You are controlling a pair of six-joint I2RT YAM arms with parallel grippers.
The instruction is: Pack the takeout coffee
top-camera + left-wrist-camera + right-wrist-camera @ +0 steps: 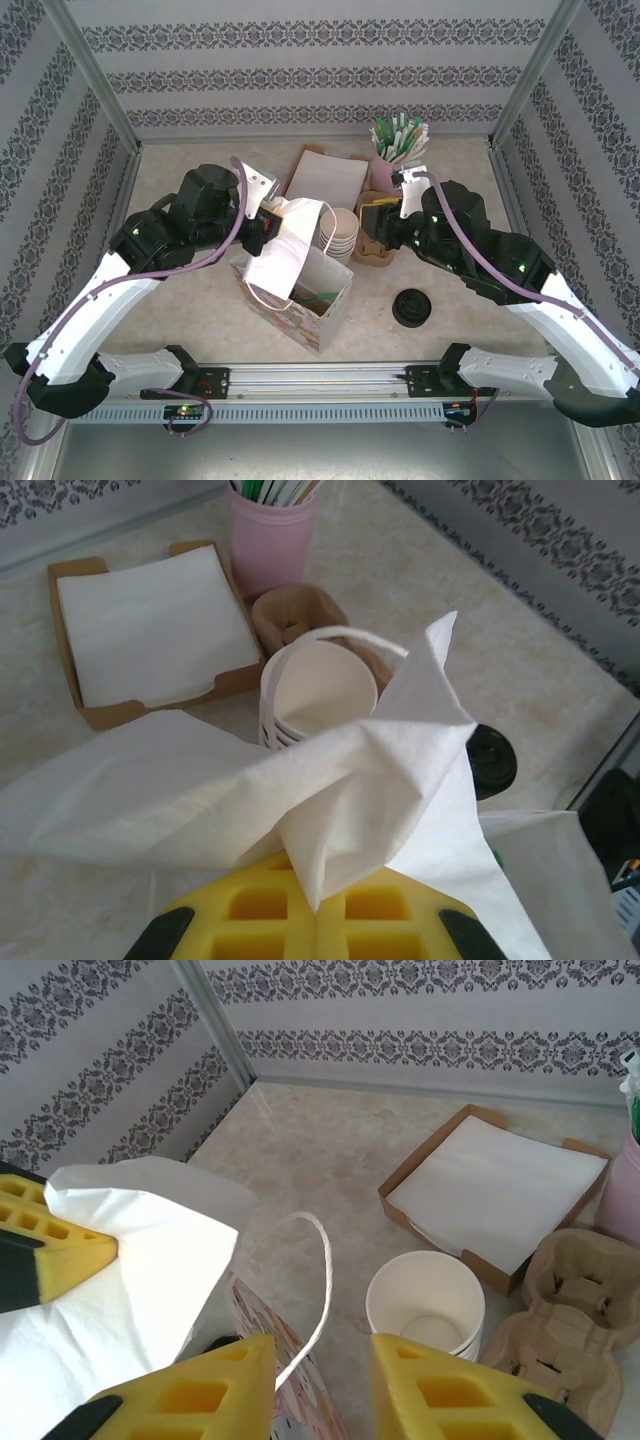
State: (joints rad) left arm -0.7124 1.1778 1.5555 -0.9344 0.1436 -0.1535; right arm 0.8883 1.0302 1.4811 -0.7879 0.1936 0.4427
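A patterned paper bag stands open at the table's front centre, its white handle arching up. My left gripper is shut on a large white napkin that hangs over the bag's mouth; its yellow fingers pinch one corner. My right gripper is open with nothing in it, hovering by the bag's handle next to the stack of lidless cream cups. The capped takeout coffee is hidden; a dark shape sits low in the bag under the napkin, and I cannot tell what it is.
A low stack of loose black lids lies right of the bag. Behind are a brown tray of napkins, a pulp cup carrier and a pink cup of stirrers. Patterned walls close in three sides.
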